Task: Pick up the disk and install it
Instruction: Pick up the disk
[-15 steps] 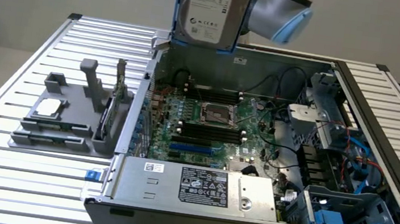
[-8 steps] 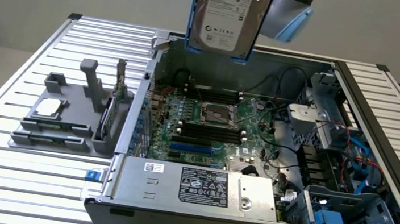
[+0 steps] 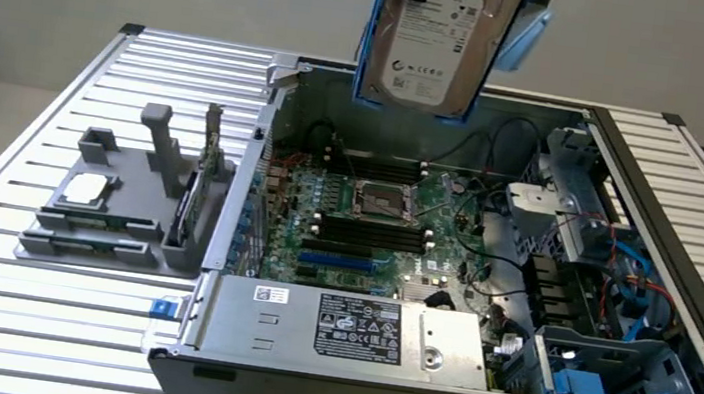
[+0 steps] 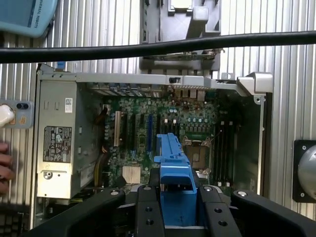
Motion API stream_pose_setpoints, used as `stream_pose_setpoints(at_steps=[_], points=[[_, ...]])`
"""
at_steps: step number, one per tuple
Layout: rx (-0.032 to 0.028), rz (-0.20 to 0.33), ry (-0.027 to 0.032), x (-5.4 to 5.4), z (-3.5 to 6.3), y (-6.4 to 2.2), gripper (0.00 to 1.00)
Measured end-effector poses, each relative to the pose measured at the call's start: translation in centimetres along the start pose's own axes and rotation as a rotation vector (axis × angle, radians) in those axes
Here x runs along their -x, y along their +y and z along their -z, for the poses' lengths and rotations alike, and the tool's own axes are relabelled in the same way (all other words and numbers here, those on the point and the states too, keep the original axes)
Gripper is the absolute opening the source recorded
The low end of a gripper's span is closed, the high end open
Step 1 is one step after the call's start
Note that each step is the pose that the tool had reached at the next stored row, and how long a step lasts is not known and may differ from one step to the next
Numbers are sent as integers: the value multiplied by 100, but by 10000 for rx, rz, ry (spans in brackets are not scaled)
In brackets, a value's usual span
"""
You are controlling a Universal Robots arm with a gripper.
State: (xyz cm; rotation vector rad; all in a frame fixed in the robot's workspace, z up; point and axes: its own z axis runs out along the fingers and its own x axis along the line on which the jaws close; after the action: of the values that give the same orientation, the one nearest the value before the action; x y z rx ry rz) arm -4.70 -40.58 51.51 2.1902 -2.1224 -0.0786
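The disk, a silver-grey hard drive with a white label in a blue carrier, hangs upright high above the open computer case, over its far side. In the wrist view my gripper is shut on the disk's blue carrier, with a black finger pressed on either side of it. The motherboard lies well below the held disk.
Inside the case are the motherboard, a grey power supply at the near edge and a blue-railed drive bay at the near right of the exterior view. A grey fixture holding a chip and an upright card stands left of the case. A hand is beside the case.
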Motion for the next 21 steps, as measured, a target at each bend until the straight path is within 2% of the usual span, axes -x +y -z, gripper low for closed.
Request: stream_pose_setpoints(at_steps=[12, 21], points=[[0, 0, -1, -274, 28, -348, 32], [0, 0, -1, -496, 43, -552, 32]])
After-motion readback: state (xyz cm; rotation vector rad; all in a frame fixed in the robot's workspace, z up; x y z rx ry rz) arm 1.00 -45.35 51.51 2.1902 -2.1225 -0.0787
